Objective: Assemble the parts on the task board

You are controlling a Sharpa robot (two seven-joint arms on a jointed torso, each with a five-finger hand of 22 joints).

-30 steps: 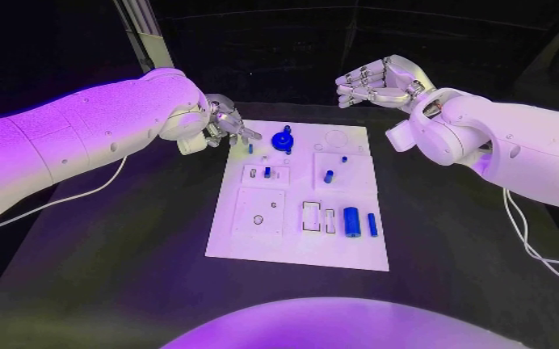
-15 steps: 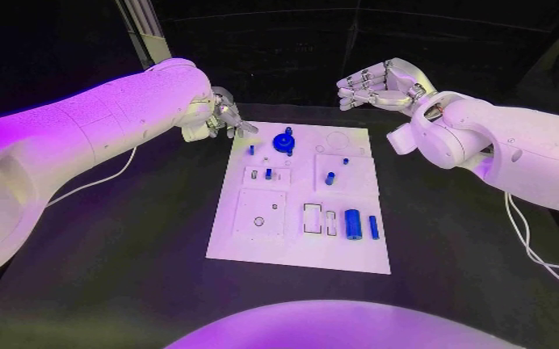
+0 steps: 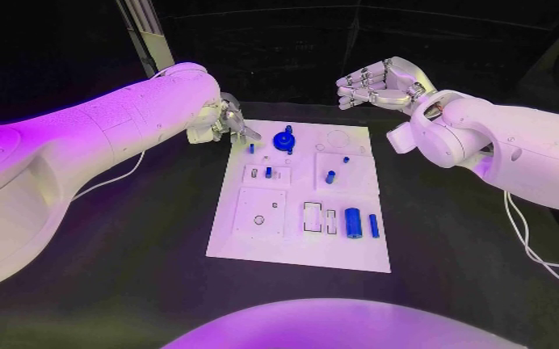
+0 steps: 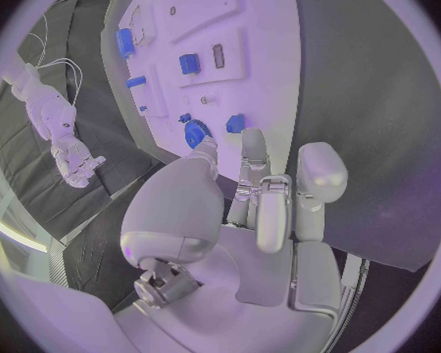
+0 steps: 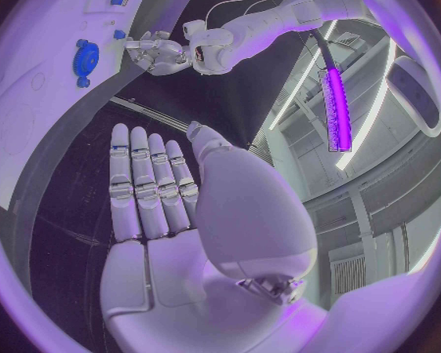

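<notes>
The white task board [image 3: 262, 240] lies mid-table. On it are a round blue part [image 3: 283, 140], a small blue peg [image 3: 250, 149] by the far left corner, further pegs [image 3: 329, 177], and a large blue cylinder [image 3: 352, 222] near the front right. My left hand [image 3: 229, 123] hovers over the board's far left corner, fingers pointing toward the small peg and holding nothing. In the left wrist view its fingers [image 4: 254, 158] reach toward the round part [image 4: 194, 136] and peg [image 4: 236, 122]. My right hand [image 3: 377, 82] is raised beyond the far right corner with straight, empty fingers [image 5: 147, 184].
A slanted metal post [image 3: 134, 10] stands at the back left. A white cable [image 3: 111, 178] trails over the black table left of the board, another [image 3: 522, 232] at the right. Several recesses and raised white blocks [image 3: 258, 212] cover the board.
My left hand has come down a little, still over the far left corner of the board. The right hand has stayed still.
</notes>
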